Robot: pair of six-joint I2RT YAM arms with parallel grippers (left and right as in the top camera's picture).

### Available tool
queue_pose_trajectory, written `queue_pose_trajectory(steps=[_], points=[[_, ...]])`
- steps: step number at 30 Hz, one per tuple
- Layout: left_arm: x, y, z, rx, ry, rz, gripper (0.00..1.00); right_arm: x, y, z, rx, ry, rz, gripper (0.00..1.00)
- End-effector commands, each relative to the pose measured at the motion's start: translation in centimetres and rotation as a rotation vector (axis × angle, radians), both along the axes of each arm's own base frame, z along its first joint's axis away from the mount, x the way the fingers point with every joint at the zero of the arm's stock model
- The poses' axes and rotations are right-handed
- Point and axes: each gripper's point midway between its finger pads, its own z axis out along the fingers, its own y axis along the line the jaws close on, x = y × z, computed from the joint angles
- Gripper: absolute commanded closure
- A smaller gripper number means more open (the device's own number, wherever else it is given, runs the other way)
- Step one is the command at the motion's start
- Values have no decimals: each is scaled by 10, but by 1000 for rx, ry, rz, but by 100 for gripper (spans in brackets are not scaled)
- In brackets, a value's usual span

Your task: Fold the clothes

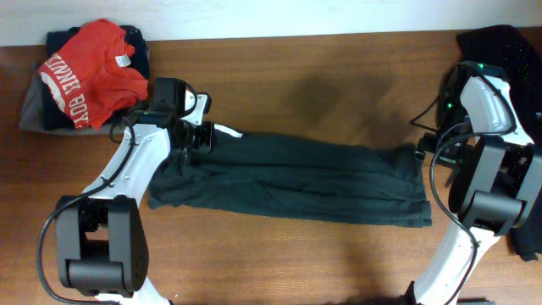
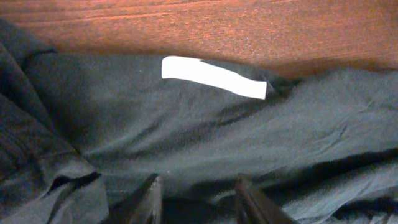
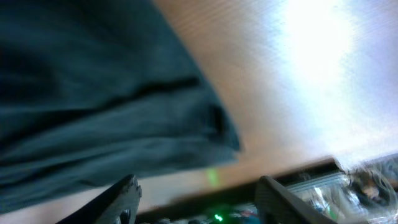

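Across the middle of one wooden worktop (image 1: 322, 76), one black T-shirt (image 1: 305, 178) folded into a long band. Far left, one red tee (image 1: 93, 72), white lettering unreadable. Right pincer (image 3: 198, 186) released beside the band's right end. Left pincer (image 2: 198, 182) over the left end near one white strip (image 2: 214, 76); grip impossible to tell.

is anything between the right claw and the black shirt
Nothing visible. The right claw stands open just off the right end of the black T-shirt. Its wrist view shows bare wooden table along the shirt's edge.
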Motion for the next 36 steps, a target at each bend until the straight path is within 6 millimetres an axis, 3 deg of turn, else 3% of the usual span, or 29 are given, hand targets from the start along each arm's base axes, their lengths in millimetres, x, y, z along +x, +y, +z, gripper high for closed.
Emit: queue_pose_trajectory(steps=[1, 3, 7, 9, 12, 16, 24, 32, 36], points=[[-3, -7, 15, -5, -21, -28, 75, 23, 33, 3, 218, -142, 61, 54], [-12, -11, 11, 0, 20, -42, 82, 36, 41, 1, 254, -201, 67, 69], [-25, -21, 7, 9, 59, -81, 89, 53, 50, -5, 251, -266, 101, 85], [-29, -28, 4, 11, 72, -99, 99, 64, 61, -12, 245, -304, 143, 96], [-31, -30, -4, 18, 95, -105, 99, 69, 77, -21, 239, -310, 165, 96], [-39, -29, -31, 28, 175, -104, 99, 67, 97, -39, 225, -291, 195, 96], [-43, -18, -61, 49, 252, -82, 99, 60, 86, -49, 147, -257, 182, 96], [-43, 22, -88, 111, 317, 6, 99, 57, 82, -67, 124, -265, 190, 96], [-42, 36, -91, 105, 326, 43, 99, 49, 82, -81, 125, -261, 185, 96]])
